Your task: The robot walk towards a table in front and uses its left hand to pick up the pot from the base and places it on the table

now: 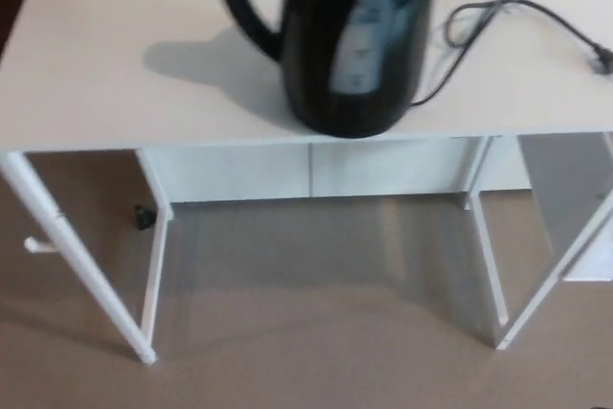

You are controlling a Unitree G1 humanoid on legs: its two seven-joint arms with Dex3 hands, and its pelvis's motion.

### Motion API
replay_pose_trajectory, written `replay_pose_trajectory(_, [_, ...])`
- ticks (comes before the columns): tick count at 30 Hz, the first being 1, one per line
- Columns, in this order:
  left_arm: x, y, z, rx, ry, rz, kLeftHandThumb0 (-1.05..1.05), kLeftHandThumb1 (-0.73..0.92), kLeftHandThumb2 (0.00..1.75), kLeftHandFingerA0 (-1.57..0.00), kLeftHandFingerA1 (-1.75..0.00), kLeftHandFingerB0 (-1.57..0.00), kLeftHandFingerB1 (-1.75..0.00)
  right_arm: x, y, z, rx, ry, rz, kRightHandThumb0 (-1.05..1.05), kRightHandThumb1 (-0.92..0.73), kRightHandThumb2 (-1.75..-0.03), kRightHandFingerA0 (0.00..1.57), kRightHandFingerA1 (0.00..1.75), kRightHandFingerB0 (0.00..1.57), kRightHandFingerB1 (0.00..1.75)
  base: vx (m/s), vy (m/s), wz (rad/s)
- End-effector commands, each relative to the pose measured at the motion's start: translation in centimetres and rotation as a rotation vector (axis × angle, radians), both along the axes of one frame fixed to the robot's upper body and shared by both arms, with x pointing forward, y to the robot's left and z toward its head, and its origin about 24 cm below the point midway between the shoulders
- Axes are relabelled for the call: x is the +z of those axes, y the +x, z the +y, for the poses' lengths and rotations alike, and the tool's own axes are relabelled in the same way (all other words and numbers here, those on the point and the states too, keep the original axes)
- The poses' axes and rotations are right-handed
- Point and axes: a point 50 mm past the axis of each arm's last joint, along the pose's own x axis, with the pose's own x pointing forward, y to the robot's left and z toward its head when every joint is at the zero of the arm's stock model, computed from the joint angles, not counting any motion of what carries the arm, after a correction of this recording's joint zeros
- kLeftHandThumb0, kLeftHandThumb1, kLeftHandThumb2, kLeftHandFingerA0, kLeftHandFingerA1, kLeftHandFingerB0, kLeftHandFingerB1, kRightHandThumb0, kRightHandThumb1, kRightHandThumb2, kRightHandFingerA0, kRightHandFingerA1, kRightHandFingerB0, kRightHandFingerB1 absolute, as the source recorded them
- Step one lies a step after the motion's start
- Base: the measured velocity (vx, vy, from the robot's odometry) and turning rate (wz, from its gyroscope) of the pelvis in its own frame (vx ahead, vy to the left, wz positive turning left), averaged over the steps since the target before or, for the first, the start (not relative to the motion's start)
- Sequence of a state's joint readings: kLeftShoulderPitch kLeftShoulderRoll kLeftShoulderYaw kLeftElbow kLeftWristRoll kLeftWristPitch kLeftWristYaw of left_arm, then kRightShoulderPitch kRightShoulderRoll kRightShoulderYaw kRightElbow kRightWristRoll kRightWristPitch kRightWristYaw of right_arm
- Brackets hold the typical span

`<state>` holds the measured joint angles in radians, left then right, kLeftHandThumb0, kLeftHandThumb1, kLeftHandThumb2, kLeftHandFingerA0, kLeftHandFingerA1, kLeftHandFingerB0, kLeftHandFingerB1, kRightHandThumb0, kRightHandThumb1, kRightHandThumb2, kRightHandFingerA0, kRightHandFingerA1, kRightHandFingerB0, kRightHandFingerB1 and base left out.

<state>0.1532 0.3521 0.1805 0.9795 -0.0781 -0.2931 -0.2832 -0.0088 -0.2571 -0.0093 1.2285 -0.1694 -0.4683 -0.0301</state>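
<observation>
Pot [350, 45]: black, upright, near the front edge of the white table [115, 93], slightly right of picture centre. Top cut off by the upper frame. Blurred, fine detail unreadable.

Long axis: vertical. Pale level window facing the camera.

Handle [244, 2]: on the robot's left side of the body, arching out and up.

Base: not separable from the pot's dark foot. Presumed beneath, judging by the cord [479, 11] leaving the lower right and trailing to a plug [601, 59] loose on the tabletop, well apart from the pot.

Left hand: not in view; spread or closed, cannot tell. Right hand: likewise not in view.

Bearing for the coming move: straight ahead, just beyond the table edge, with the handle toward the left arm's side, so judged nearer to the left hand's reach than the right's. Likely calls for a reach forward and in from the left, a closing round the handle, then a lift straight up along the vertical axis to clear the base.

Free tabletop: bare stretch to the pot's left, partly under its shadow; a plausible set-down spot.

Stage: approach still under way; grasp not yet begun.

Below: white legs, tan floor [316, 313], small dark object [144, 217] on the floor by an inner leg, unidentifiable.
</observation>
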Motion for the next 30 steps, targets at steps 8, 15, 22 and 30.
replay_pose_trajectory(8, [0.2, -0.9, 0.5, -0.012, 0.026, 0.01, -0.31, 0.61, 0.66, -0.29, -0.39, -0.25, -0.36, -0.2, -0.9, -0.2, 0.017, -0.022, 0.031, -0.1, -0.91, -0.66, 0.37, 0.42, 0.28, 0.39, 0.14, 0.098, -0.04])
replay_pose_trajectory(15, [0.1, -1.1, 0.4, -0.035, 0.045, 0.02, -0.22, 0.44, 0.88, -0.21, -0.52, -0.15, -0.48, -0.3, -1.3, -0.1, 0.019, -0.031, 0.036, -0.08, -0.91, -0.66, 0.37, 0.43, 0.27, 0.4, 0.22, 0.14, 0.01])
replay_pose_trajectory(22, [-0.4, -2.8, 0.5, -0.03, 0.034, 0.065, -0.34, 0.61, 0.67, -0.28, -0.39, -0.25, -0.37, -0.9, -3.8, -0.3, -0.012, -0.033, 0.082, -0.07, -0.89, -0.66, 0.39, 0.44, 0.29, 0.4, 0.25, -0.109, 0.14])
replay_pose_trajectory(30, [-0.2, -3.4, 1.1, -0.013, 0.062, 0.073, -0.3, 0.62, 0.59, -0.34, -0.36, -0.29, -0.34, -1.0, -4.8, -0.4, -0.065, -0.012, 0.063, -0.05, -0.91, -0.66, 0.38, 0.44, 0.28, 0.4, 0.27, -0.051, 0.21])
